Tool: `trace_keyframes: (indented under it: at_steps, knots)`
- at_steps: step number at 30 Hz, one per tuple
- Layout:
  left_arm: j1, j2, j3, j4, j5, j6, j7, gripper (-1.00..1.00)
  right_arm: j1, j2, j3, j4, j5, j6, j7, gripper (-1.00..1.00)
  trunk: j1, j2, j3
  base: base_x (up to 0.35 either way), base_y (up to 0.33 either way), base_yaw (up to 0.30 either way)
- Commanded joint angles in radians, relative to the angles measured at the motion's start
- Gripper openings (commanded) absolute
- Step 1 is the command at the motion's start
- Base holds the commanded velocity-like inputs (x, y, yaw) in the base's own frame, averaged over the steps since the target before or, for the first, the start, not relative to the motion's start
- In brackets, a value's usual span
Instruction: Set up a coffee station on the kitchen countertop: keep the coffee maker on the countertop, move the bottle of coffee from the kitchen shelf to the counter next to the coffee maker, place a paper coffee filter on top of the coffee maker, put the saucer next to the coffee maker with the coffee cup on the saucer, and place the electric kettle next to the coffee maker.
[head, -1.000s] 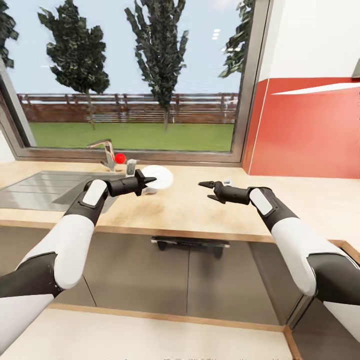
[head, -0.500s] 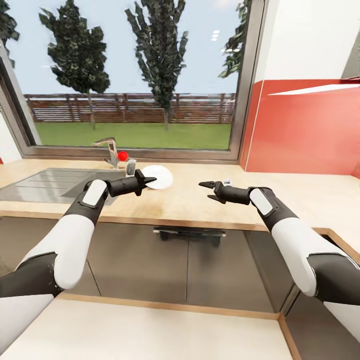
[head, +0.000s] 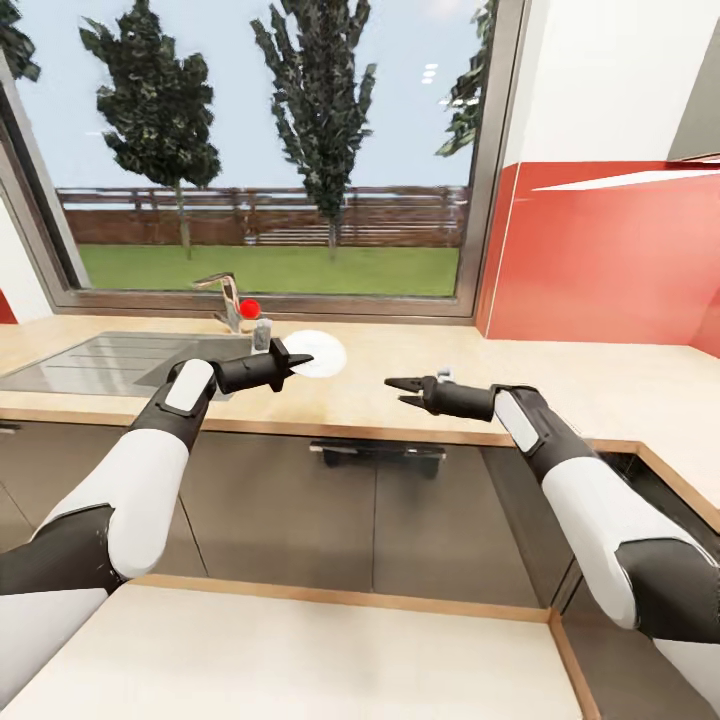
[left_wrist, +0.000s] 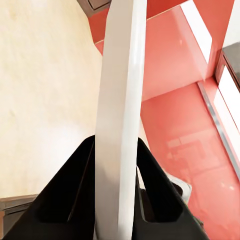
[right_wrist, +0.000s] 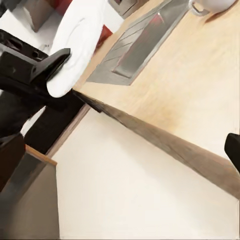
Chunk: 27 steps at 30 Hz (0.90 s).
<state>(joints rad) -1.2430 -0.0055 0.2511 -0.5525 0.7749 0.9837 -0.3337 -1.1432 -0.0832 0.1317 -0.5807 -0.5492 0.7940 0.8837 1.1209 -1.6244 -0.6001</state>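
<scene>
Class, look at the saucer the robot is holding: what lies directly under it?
The left hand holds the saucer over the countertop. Light wood worktop lies below it; the patch directly beneath is hidden by the saucer.

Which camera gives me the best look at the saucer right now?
Right wrist view: the saucer shows its round face, clamped in the left gripper. Head view shows it partly behind the gripper; left wrist view sees it edge-on.

The head camera is looking forward and down from behind both arms, taking in the bench (head: 380, 395), the sink (head: 90, 362) and the window (head: 270, 150) beyond. The left wrist camera is sitting very close behind the left gripper (left_wrist: 116, 150), facing along the edge-on saucer (left_wrist: 120, 100) toward the red wall (left_wrist: 175, 100). The right wrist camera is facing across the bench (right_wrist: 190, 85), sharing the saucer (right_wrist: 75, 40), left gripper (right_wrist: 37, 67) and sink (right_wrist: 145, 42) with the head view.
</scene>
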Motion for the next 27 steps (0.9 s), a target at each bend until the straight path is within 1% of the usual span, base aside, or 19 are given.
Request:
trace_keyframes:
  at_steps: [1,2,3,8,11,12,13,14,15,16,18,19,21,22,23,24,25,26,27]
  knots:
    - [-0.001,-0.001,0.005,0.0,-0.005,0.006,-0.004,-1.0,0.016,-0.001,0.009,-0.031,0.005,0.004,0.011,1.0,0.0,-0.001,-0.001,-0.01,0.0,0.0]
    - [-0.001,-0.001,0.005,0.0,-0.005,0.006,-0.005,-1.0,0.033,-0.001,0.012,-0.061,0.013,0.004,0.019,1.0,0.0,-0.001,-0.001,-0.008,0.0,0.0]
    - [-0.001,-0.001,0.005,0.0,-0.005,0.006,-0.005,-1.0,0.071,-0.001,0.018,-0.121,0.024,0.004,0.031,1.0,0.0,-0.001,-0.001,-0.005,0.0,0.0]
    - [-0.001,-0.001,0.005,0.0,-0.005,0.006,-0.005,-1.0,0.196,-0.001,0.042,-0.29,0.04,0.004,0.047,1.0,0.0,-0.001,-0.001,-0.002,0.0,0.0]
    - [-0.001,-0.001,0.005,0.0,-0.005,0.006,-0.005,-1.0,0.296,-0.001,0.091,-0.399,0.049,0.003,0.05,1.0,0.0,-0.001,-0.001,0.0,0.0,0.0]
    - [-0.001,-0.001,0.005,0.0,-0.005,0.006,-0.005,-1.0,0.337,-0.001,0.103,-0.43,0.064,0.003,0.05,1.0,0.0,-0.001,-0.001,0.0,0.0,0.0]
    - [-0.001,-0.001,0.005,0.0,-0.005,0.006,-0.005,-1.0,0.438,-0.001,0.118,-0.467,0.14,-0.001,0.05,1.0,0.0,-0.001,-0.001,0.0,0.0,0.0]
    - [-0.001,-0.001,0.005,0.0,-0.005,0.006,-0.005,-1.0,0.461,-0.001,0.119,-0.469,0.16,-0.006,0.05,1.0,0.0,-0.001,-0.001,0.0,0.0,0.0]
    - [-0.001,-0.001,0.005,0.0,-0.005,0.006,-0.005,-1.0,0.508,-0.001,0.121,-0.468,0.206,-0.032,0.05,1.0,0.0,-0.001,-0.001,0.0,0.0,0.0]
    - [-0.001,-0.001,0.005,0.0,-0.005,0.006,-0.005,-1.0,0.531,-0.001,0.122,-0.465,0.229,-0.051,0.05,1.0,0.0,-0.001,-0.001,0.0,0.0,0.0]
    - [-0.001,-0.001,0.005,0.0,-0.005,0.006,-0.005,-1.0,0.606,-0.001,0.123,-0.413,0.308,-0.149,0.051,1.0,0.0,-0.001,-0.001,0.0,0.0,0.0]
    - [-0.001,-0.001,0.004,-0.001,-0.005,0.006,-0.005,-1.0,0.643,-0.002,0.123,-0.3,0.347,-0.244,0.052,1.0,0.0,-0.001,-0.001,0.0,0.0,0.0]
    - [-0.001,-0.001,0.004,-0.001,-0.005,0.006,-0.005,-1.0,0.652,-0.003,0.123,-0.226,0.357,-0.296,0.052,1.0,0.0,-0.001,-0.001,0.0,0.0,0.0]
    - [-0.001,-0.001,0.004,-0.001,-0.005,0.006,-0.005,-1.0,0.658,-0.006,0.123,-0.135,0.363,-0.363,0.052,1.0,0.0,-0.001,-0.001,0.0,0.0,0.0]
    - [-0.001,-0.001,0.004,-0.001,-0.005,0.006,-0.005,-1.0,0.661,-0.007,0.124,-0.09,0.365,-0.398,0.052,1.0,0.0,-0.001,-0.001,0.0,0.0,0.0]
    - [-0.001,-0.001,0.003,-0.002,-0.005,0.006,-0.005,-1.0,0.666,-0.009,0.125,0.09,0.371,-0.544,0.049,1.0,0.0,-0.001,-0.001,0.0,0.0,0.0]
    - [-0.001,-0.001,0.003,-0.002,-0.005,0.006,-0.005,-1.0,0.667,-0.008,0.125,0.219,0.372,-0.642,0.045,1.0,0.0,-0.001,-0.001,0.0,0.0,0.0]
    - [-0.001,-0.001,0.002,-0.003,-0.005,0.006,-0.005,-1.0,0.668,-0.007,0.124,0.292,0.373,-0.696,0.043,1.0,0.0,-0.001,-0.001,0.0,0.0,0.0]
    - [-0.001,-0.001,0.002,-0.004,-0.005,0.006,-0.005,-1.0,0.668,-0.007,0.124,0.324,0.373,-0.72,0.042,1.0,0.0,-0.001,-0.001,0.0,0.0,0.0]
